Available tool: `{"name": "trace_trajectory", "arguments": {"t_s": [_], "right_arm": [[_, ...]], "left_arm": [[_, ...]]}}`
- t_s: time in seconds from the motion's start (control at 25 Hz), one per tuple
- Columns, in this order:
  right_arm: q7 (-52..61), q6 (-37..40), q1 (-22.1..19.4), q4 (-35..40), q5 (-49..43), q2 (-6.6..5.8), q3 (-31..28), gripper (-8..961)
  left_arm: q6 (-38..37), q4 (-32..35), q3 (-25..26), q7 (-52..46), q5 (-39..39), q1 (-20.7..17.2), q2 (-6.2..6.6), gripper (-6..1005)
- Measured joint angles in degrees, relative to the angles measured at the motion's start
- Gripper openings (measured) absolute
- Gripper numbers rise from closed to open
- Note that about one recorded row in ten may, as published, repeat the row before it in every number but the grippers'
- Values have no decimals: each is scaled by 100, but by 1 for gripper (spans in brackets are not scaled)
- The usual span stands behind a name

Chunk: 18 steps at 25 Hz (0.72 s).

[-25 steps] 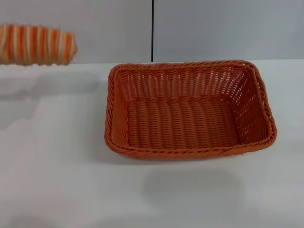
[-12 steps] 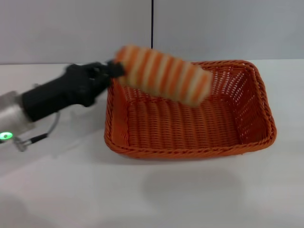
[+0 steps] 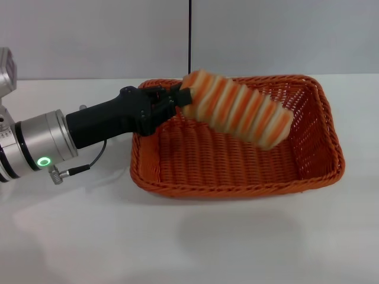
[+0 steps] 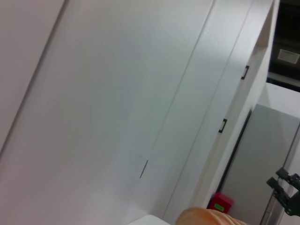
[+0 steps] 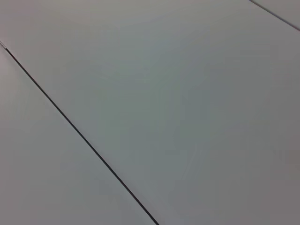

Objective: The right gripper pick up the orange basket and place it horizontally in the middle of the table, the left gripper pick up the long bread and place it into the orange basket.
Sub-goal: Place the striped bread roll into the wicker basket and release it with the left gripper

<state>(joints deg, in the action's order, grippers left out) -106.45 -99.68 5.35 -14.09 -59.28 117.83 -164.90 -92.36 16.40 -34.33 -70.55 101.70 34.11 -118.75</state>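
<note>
The orange basket (image 3: 237,160) lies lengthwise across the middle of the white table (image 3: 177,236) in the head view. My left gripper (image 3: 177,97) reaches in from the left over the basket's left rim and is shut on one end of the long bread (image 3: 237,109). The striped tan-and-orange loaf hangs tilted above the basket's inside, its free end lower and toward the right. A tan edge of the long bread (image 4: 211,218) shows in the left wrist view. The right gripper is at the right edge of that view.
A pale wall with a dark vertical seam (image 3: 190,35) stands behind the table. The left arm's silver wrist section (image 3: 35,148) with a green light stretches over the table's left side. The right wrist view shows only a pale panel.
The left arm has carried the bread from the far left, over the basket's left rim, and farther right and lower over the basket's inside.
</note>
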Motion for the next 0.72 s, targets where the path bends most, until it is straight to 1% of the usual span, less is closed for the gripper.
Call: {"name": "trace_trajectory", "arguments": {"t_s": [0.12, 0.52, 0.6, 0.64, 0.68, 0.72], "right_arm": [[-9, 2, 16, 4, -3, -3, 2, 457], [-36, 12, 73, 46, 10, 38, -2, 458], [-44, 37, 77, 47, 21, 47, -4, 457], [-48, 93, 81, 51, 23, 48, -5, 457], [-48, 93, 81, 51, 23, 48, -5, 457], [-49, 113, 85, 53, 26, 48, -6, 457]], "left_arm": [[-23, 5, -4, -34, -6, -27, 6, 102], [-220, 59, 66, -19, -106, -147, 36, 491], [-326, 139, 71, -10, -331, -253, 45, 579], [-423, 273, 72, -6, -663, -425, 54, 627], [-423, 273, 72, -6, -663, -425, 54, 674], [-484, 352, 71, 7, -877, -528, 56, 722]]}}
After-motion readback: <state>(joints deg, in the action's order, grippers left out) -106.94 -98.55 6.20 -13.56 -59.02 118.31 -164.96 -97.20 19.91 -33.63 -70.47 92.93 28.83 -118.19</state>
